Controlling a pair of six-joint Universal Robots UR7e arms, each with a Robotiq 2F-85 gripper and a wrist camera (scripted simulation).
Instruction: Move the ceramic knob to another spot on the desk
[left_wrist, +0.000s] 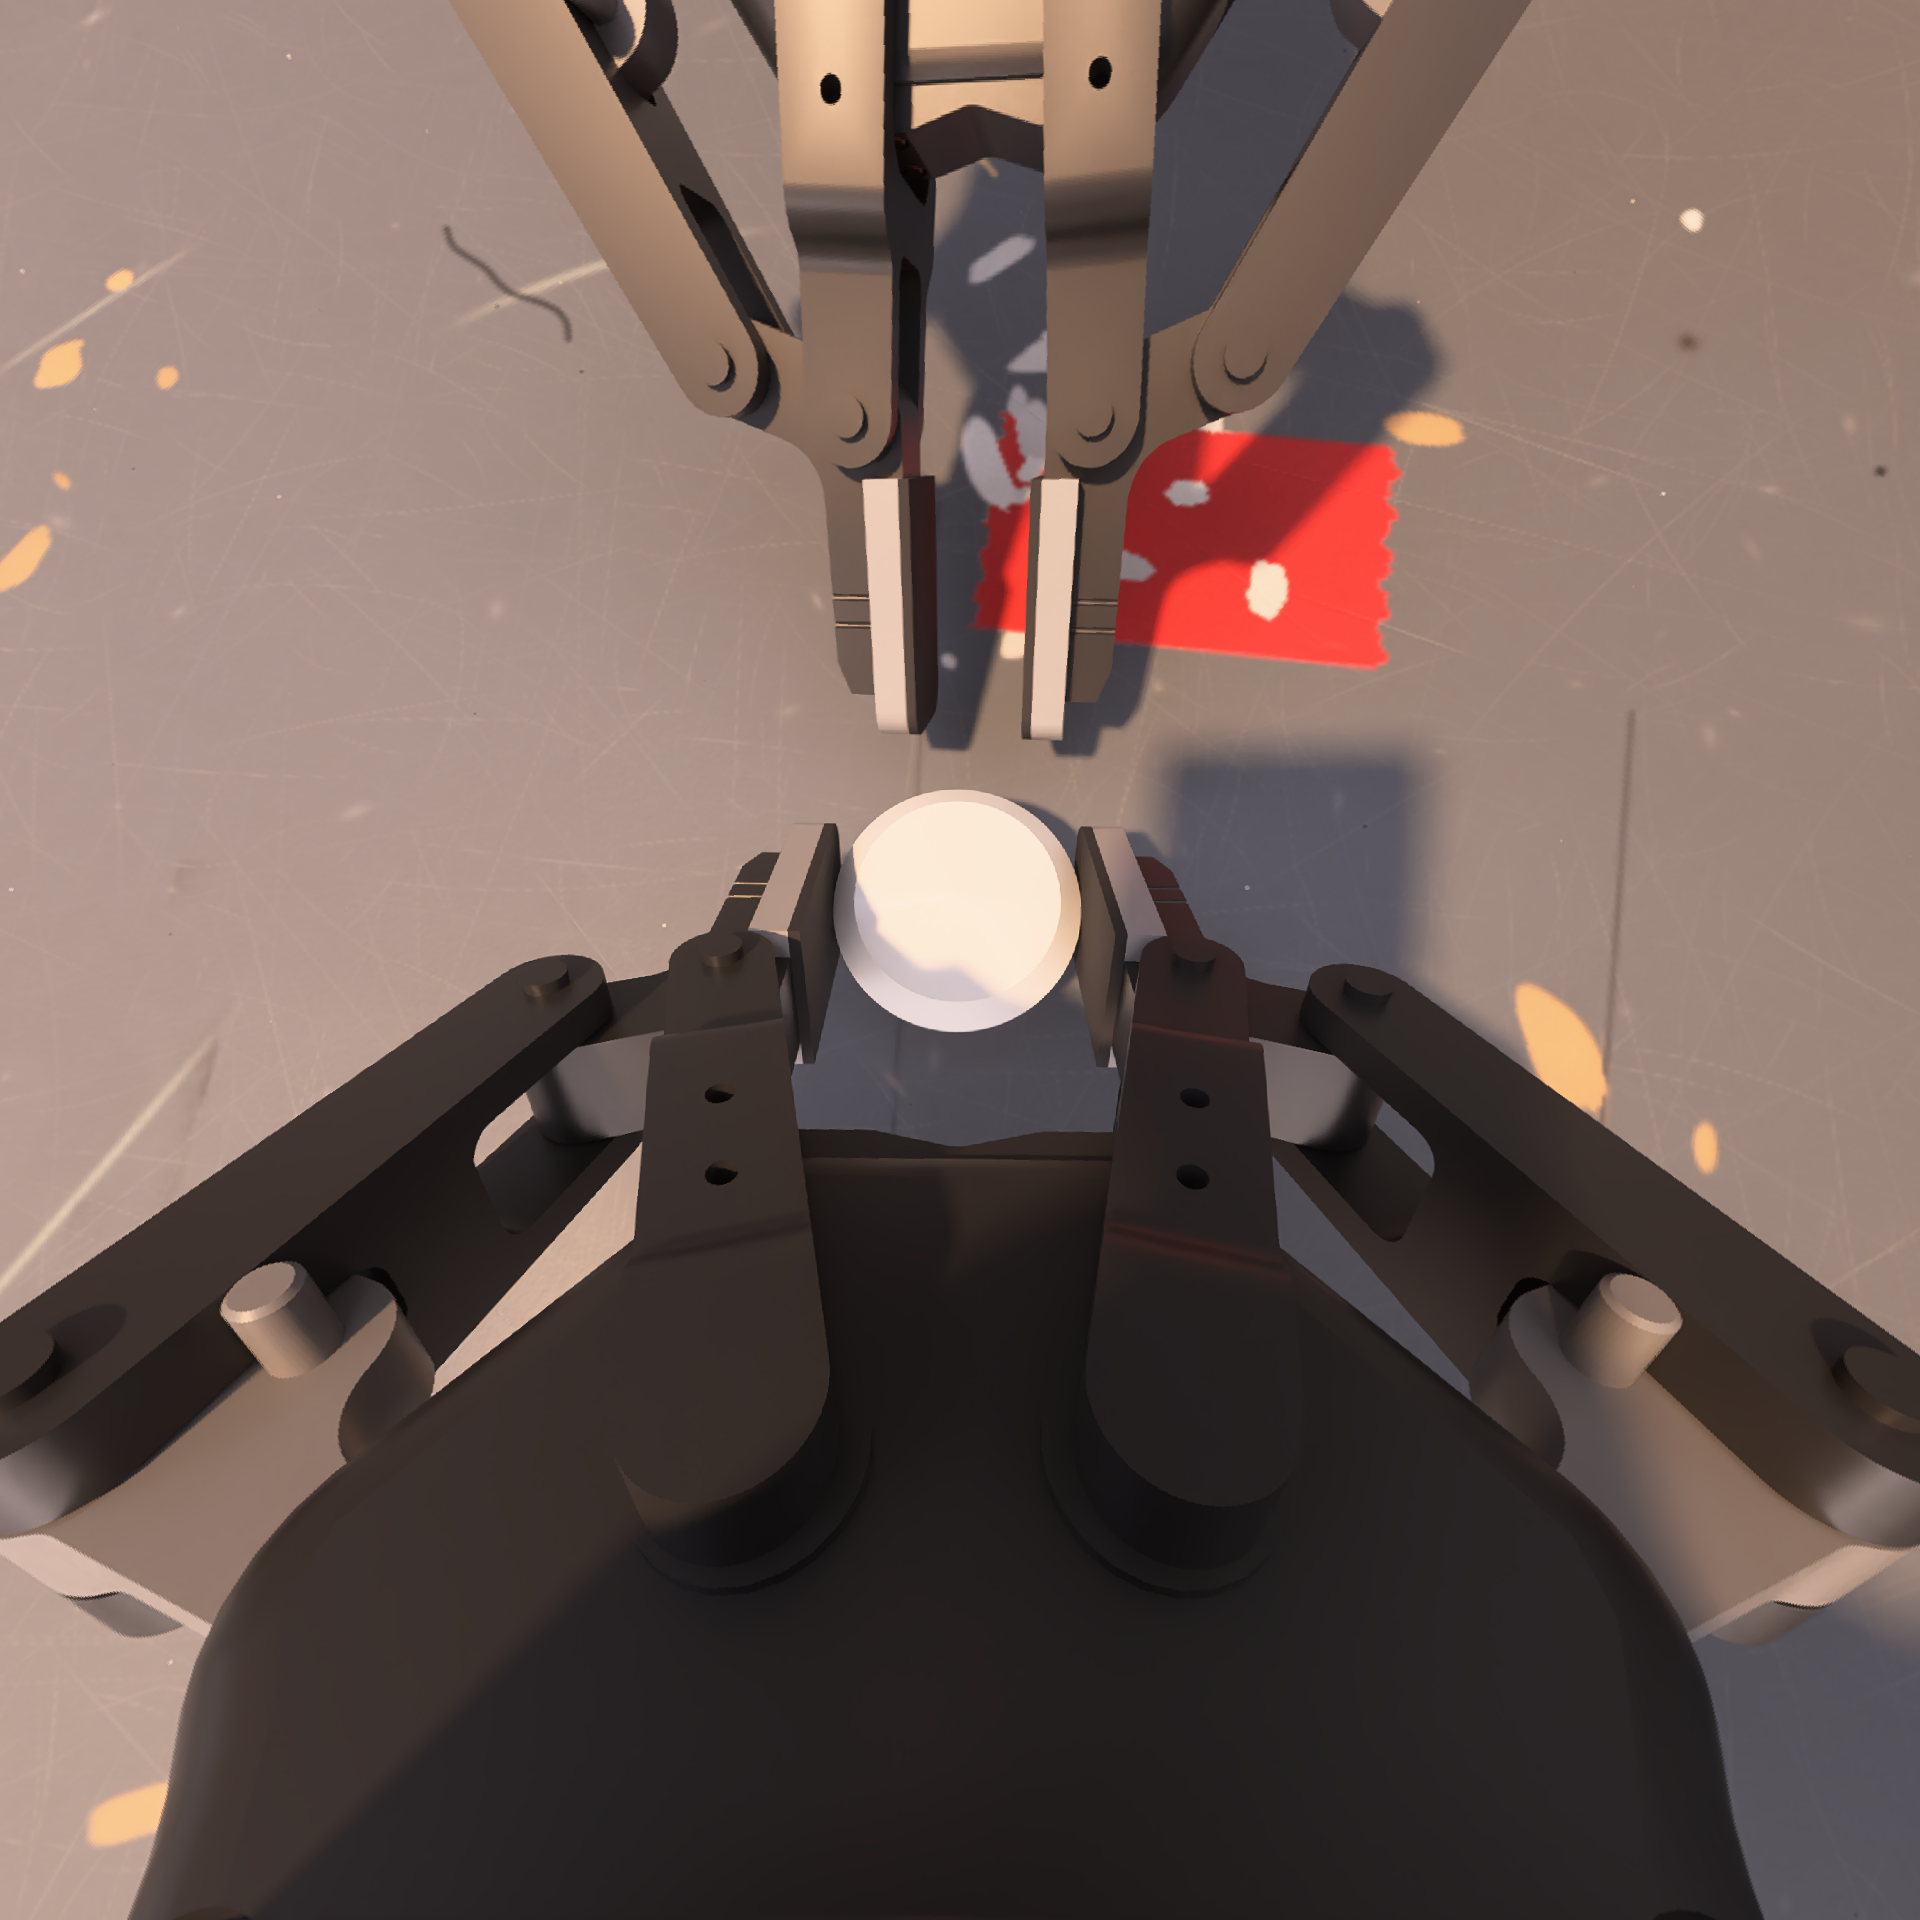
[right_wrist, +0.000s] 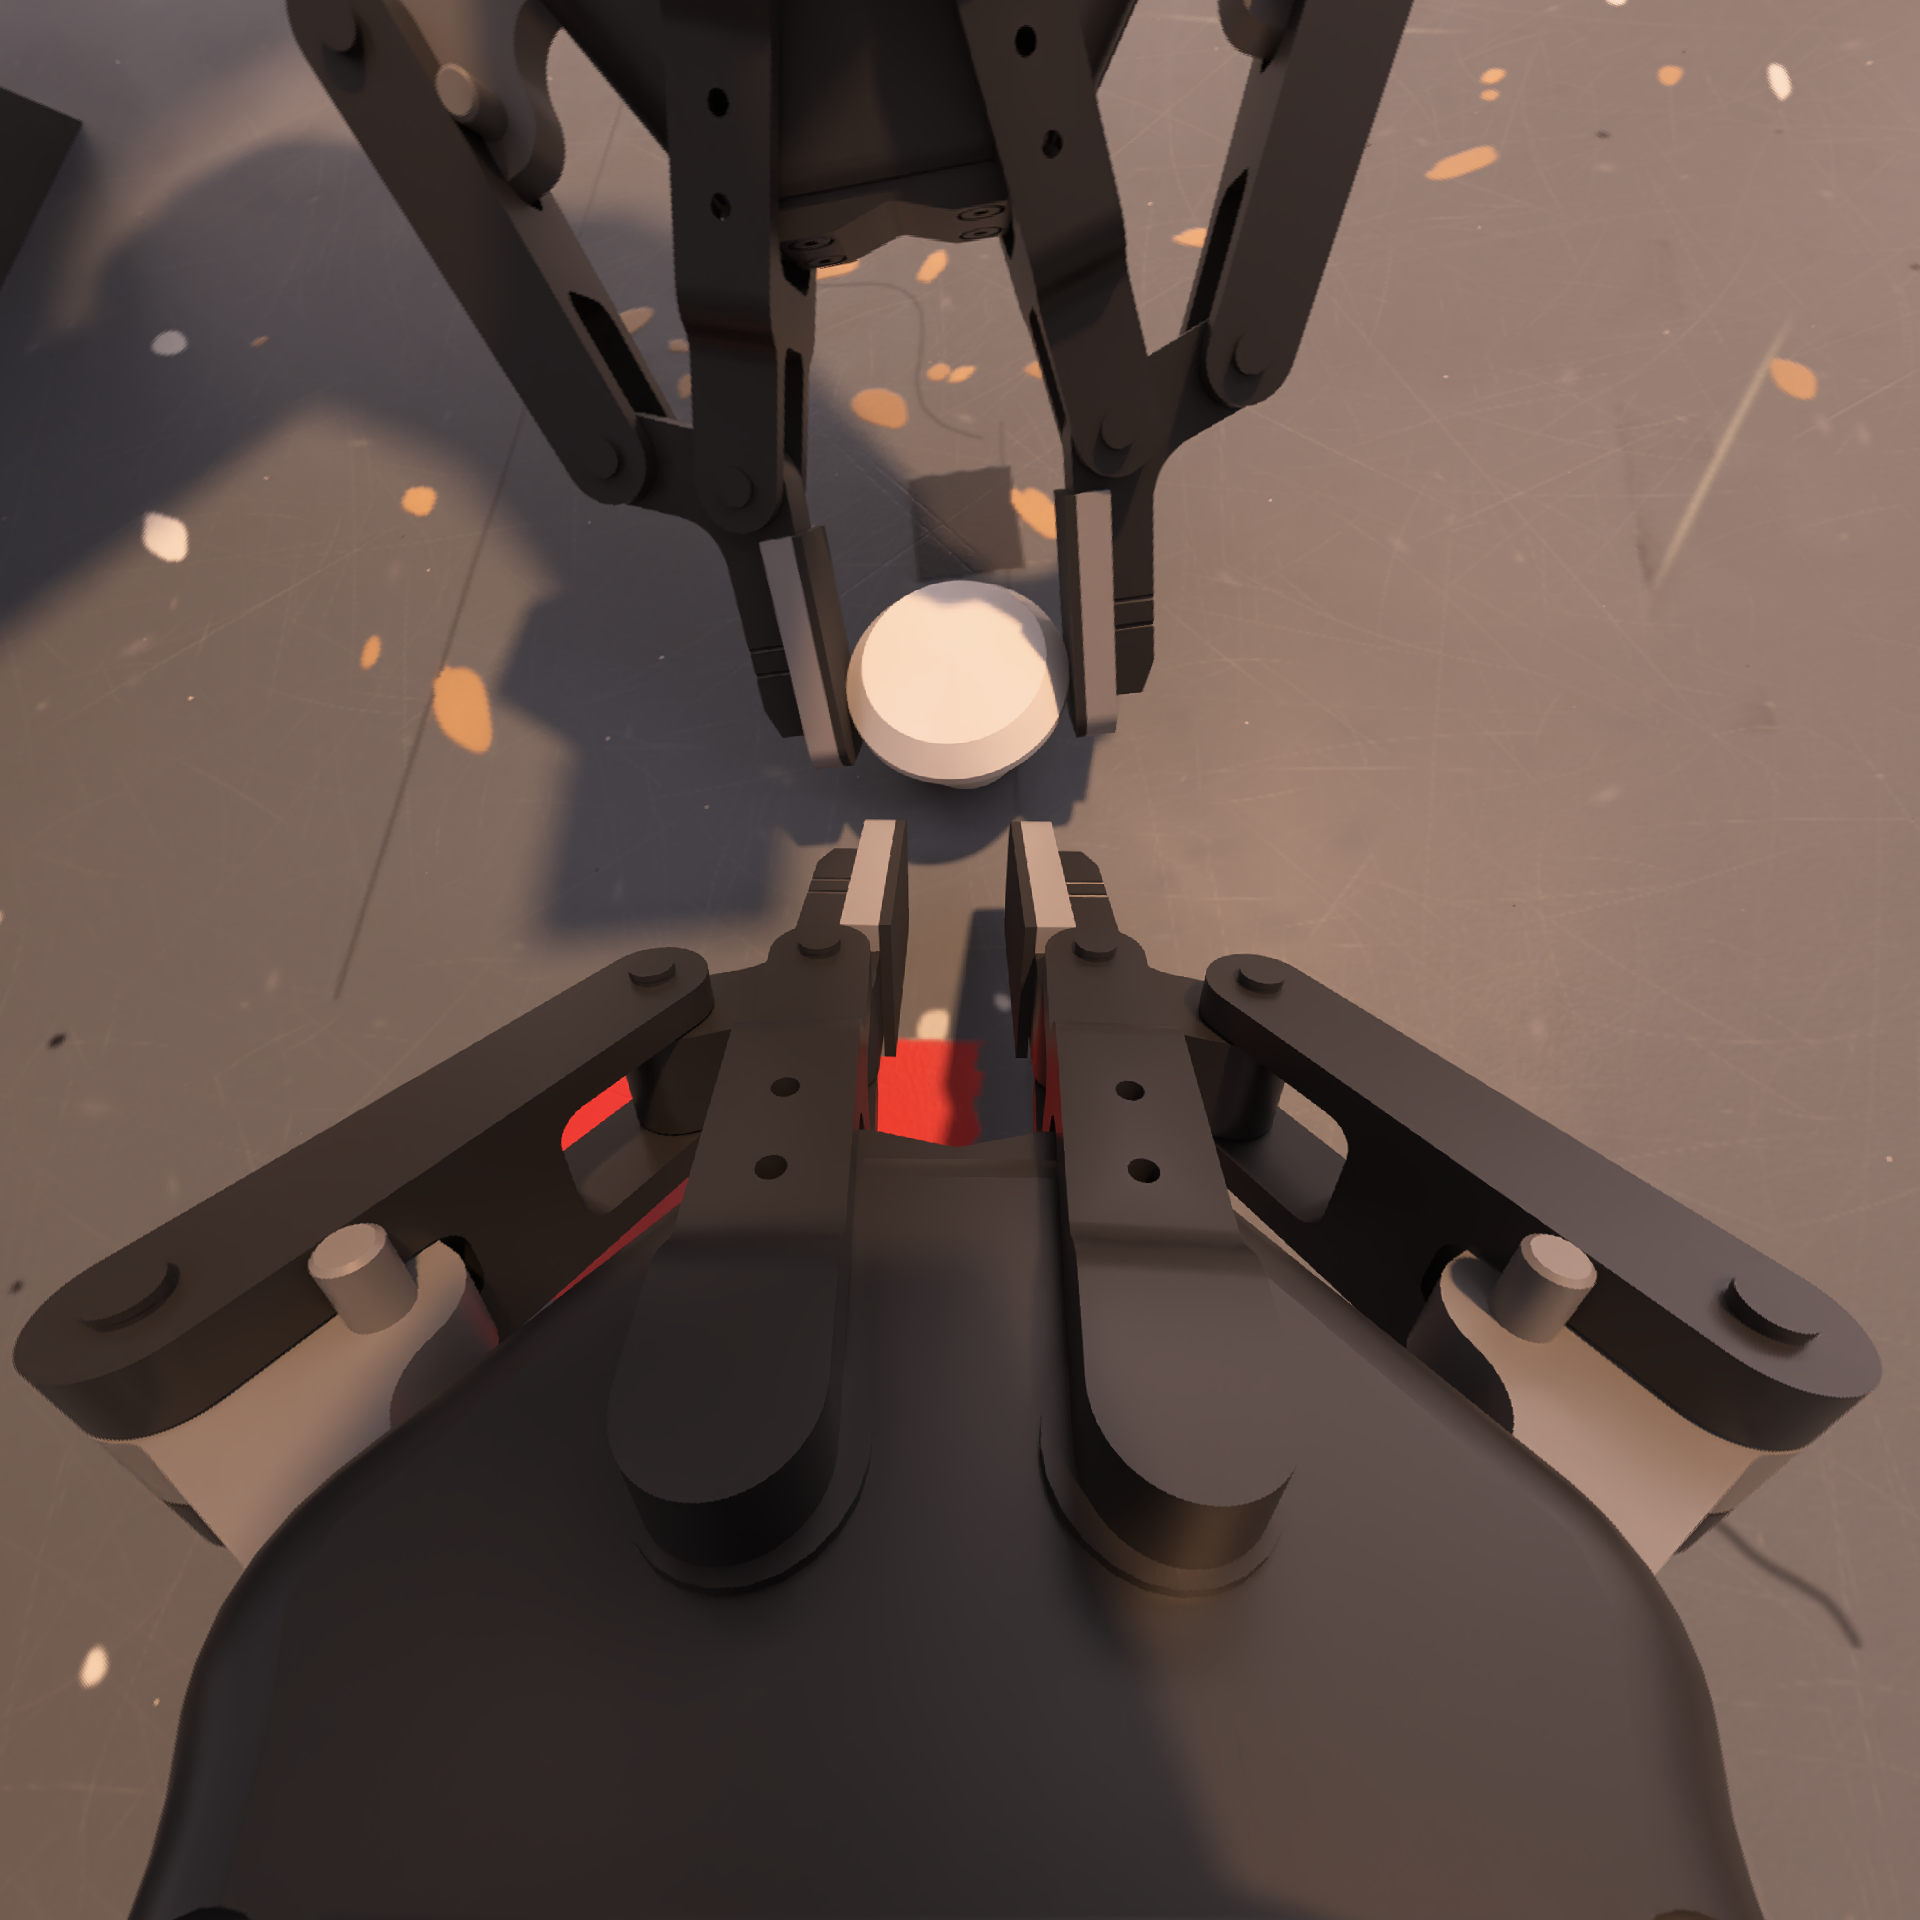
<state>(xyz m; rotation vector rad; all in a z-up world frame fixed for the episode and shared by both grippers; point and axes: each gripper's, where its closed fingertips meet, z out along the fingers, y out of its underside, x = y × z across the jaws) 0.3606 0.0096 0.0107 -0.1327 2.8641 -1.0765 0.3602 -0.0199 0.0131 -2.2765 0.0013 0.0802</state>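
The ceramic knob (left_wrist: 954, 909) sits between the pads of the left gripper (left_wrist: 956, 925), which touch it on both sides, so the grasp seems done; if it is lifted already, I cannot tell. The move to another spot is left. No desk (left_wrist: 312, 727) edge or corner shows. The right gripper (right_wrist: 956, 904) points down opposite, just beside the knob, fingers w/ narrow gap, holding nothing, above a red patch (left_wrist: 1268, 540).

Scratched grey desk (left_wrist: 312, 727), orange paint flecks (right_wrist: 461, 709), red tape patch (left_wrist: 1268, 540), hard shadows
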